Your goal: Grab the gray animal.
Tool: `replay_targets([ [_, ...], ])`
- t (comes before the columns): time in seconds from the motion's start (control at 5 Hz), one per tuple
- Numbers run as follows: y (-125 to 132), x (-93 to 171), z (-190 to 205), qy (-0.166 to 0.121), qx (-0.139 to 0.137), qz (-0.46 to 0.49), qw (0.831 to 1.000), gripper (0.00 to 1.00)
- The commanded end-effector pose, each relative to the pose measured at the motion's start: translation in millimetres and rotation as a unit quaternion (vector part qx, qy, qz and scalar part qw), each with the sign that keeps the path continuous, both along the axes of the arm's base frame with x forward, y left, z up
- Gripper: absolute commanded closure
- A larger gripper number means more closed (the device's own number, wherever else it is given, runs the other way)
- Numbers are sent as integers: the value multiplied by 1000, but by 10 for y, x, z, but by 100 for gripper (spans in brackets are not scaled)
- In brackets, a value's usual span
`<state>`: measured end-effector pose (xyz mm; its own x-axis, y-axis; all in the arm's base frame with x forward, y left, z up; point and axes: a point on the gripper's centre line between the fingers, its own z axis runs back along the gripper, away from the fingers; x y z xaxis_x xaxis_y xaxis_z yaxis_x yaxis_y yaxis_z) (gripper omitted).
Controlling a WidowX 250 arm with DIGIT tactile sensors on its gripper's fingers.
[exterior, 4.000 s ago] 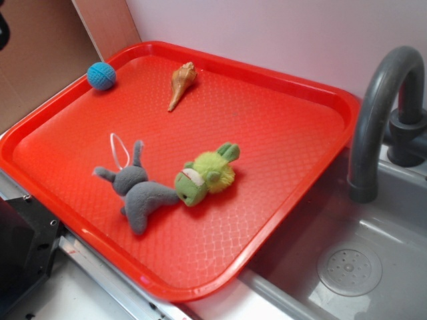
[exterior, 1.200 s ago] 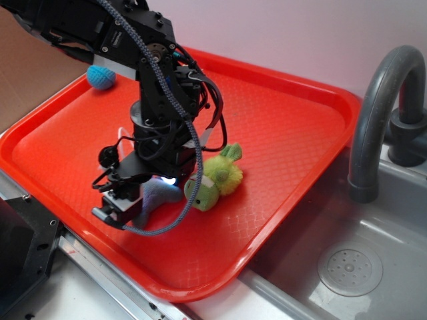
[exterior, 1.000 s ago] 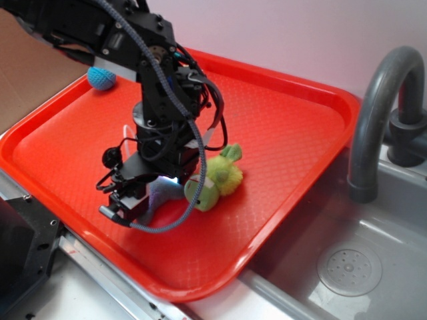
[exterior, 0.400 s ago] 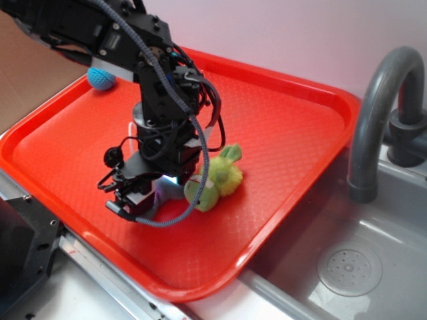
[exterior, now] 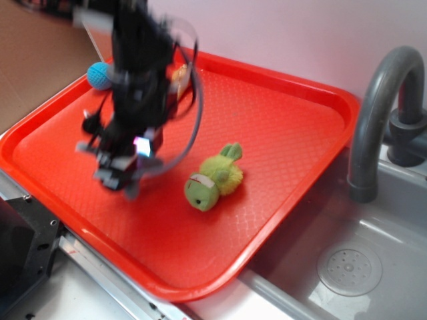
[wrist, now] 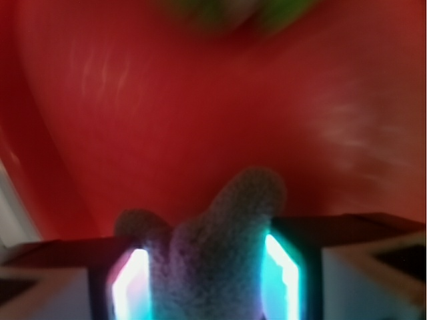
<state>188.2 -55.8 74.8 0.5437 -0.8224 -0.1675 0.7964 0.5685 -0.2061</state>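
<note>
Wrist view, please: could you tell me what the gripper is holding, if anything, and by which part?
The gripper is shut on the gray animal, pinched between the two fingers; which part of the plush is pinched cannot be told.

Arm came in from upper left of the exterior view, black links and a looping cable, all motion-blurred. Wrist pointed downward, tool (exterior: 119, 175) hung at the lowest end — lifted clear of the surface below. Wrist view: both fingers (wrist: 130, 283) sat at the frame's bottom edge, inner pads glowing cyan-white, clamped on the gray animal (wrist: 213, 257) — gray plush filled the gap between them.
</note>
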Motion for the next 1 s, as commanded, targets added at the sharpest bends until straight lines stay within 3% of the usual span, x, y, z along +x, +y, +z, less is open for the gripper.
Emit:
replay_targets([
  [0.0, 136, -35, 898, -105, 85, 250, 959, 100],
  [0.2, 210, -261, 1226, -159, 85, 372, 911, 100],
  [0.4, 386, -524, 1518, -154, -4, 496, 855, 100],
  [0.6, 380, -510, 1529, -180, -16, 599, 780, 100],
  [0.8, 280, -430, 1440, -179, 2, 662, 728, 100],
])
